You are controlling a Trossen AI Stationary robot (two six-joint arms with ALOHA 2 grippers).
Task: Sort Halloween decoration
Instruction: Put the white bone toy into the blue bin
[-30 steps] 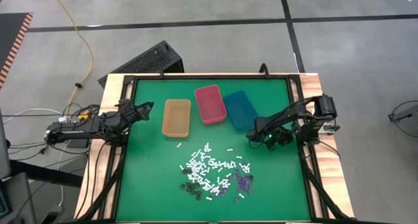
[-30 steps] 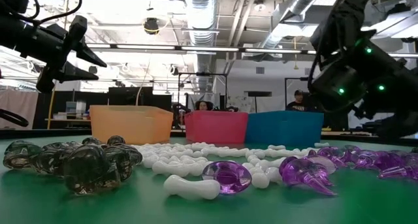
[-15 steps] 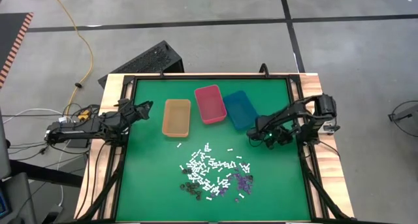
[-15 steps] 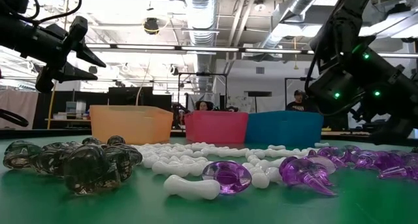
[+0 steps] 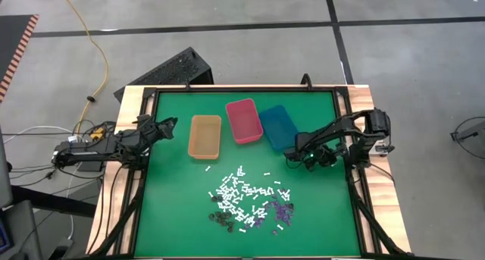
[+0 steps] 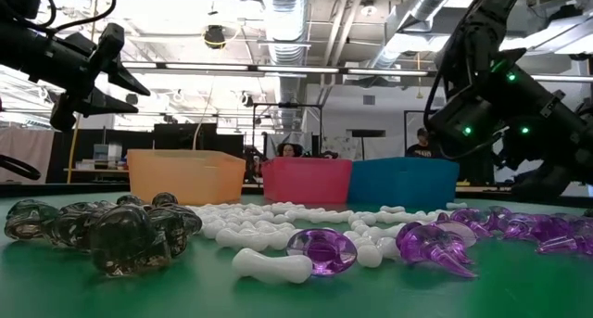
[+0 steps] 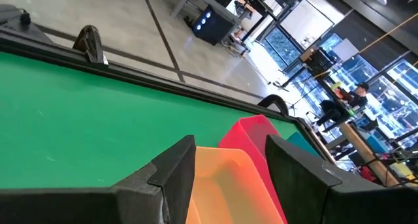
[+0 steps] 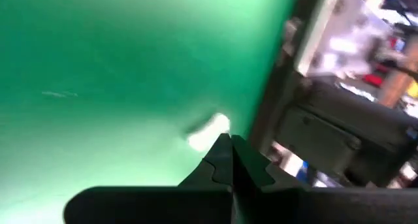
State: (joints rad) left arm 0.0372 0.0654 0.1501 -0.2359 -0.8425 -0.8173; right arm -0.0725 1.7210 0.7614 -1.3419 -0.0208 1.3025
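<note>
Since a second ago your right gripper (image 5: pixel 290 157) has pulled back a little toward the right arm's base and swung nearer the teal rectangular plastic bin (image 5: pixel 277 126); nothing else on the table has shifted.

From the high view, you can see it hanging just beside that bin's near corner, above bare green table mat (image 5: pixel 174 207). The pile of tiny plastic Halloween decoration pieces (image 5: pixel 246 199), white sticks with purple and dark bits, lies well apart from it, toward the front of the mat. Your left gripper (image 5: pixel 173 123) waits at the left edge, next to the translucent orange rectangular bin (image 5: pixel 204 136); the pink rectangular bin (image 5: pixel 244 120) sits between the orange and teal ones.

From the low view, the right gripper (image 6: pixel 454 137) hangs to the right of the teal bin (image 6: pixel 403 182), with the pieces (image 6: pixel 315 248) spread across the foreground untouched.

In the left wrist view your left gripper (image 7: pixel 228 165) stands wide apart and empty, looking over the orange bin (image 7: pixel 228 185).

In the right wrist view your right gripper (image 8: pixel 228 149) is pressed together. A small white stick (image 8: pixel 210 130) shows at its tips, but you cannot tell for sure whether it is pinched or lying on the mat behind. If it is held, this looks like a carry to a bin, with nearly the whole pile yet to sort.
</note>
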